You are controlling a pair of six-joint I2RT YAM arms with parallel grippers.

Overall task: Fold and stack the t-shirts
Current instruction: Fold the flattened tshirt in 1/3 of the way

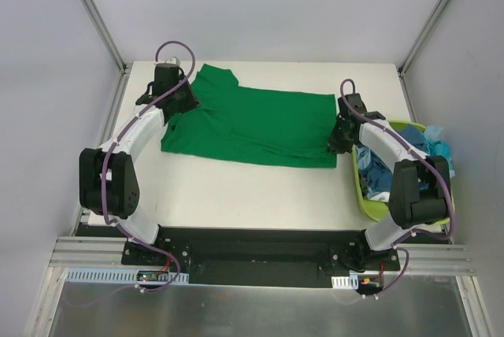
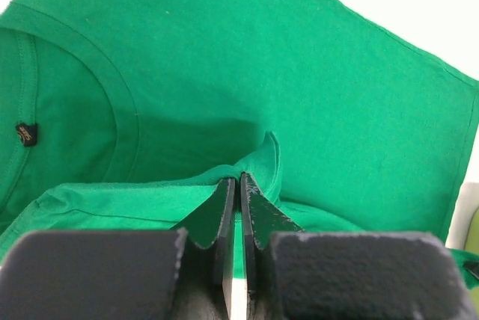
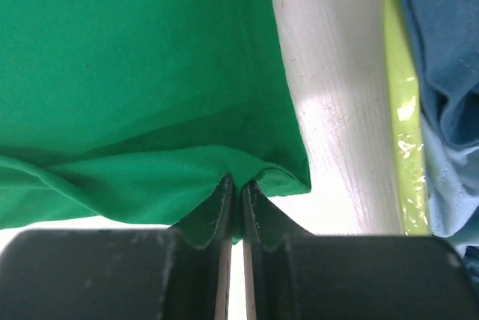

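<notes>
A bright green t-shirt [image 1: 252, 124] lies spread across the middle of the white table [image 1: 236, 187], collar end to the left. My left gripper [image 1: 179, 101] is shut on a fold of the green cloth near the collar; the left wrist view shows its jaws pinching the green t-shirt [image 2: 299, 73] at the gripper [image 2: 239, 178]. My right gripper [image 1: 340, 142] is shut on the hem corner at the shirt's right end, seen in the right wrist view [image 3: 236, 182] with the green t-shirt [image 3: 135, 58] raised there. Dark teal-blue and light turquoise t-shirts [image 1: 394, 165] lie bunched in the basket.
A lime-green plastic basket [image 1: 368, 201] stands at the table's right edge, close beside my right arm; its rim [image 3: 400, 111] and the blue cloth [image 3: 441, 43] show in the right wrist view. White walls and metal posts [image 1: 94, 14] enclose the table.
</notes>
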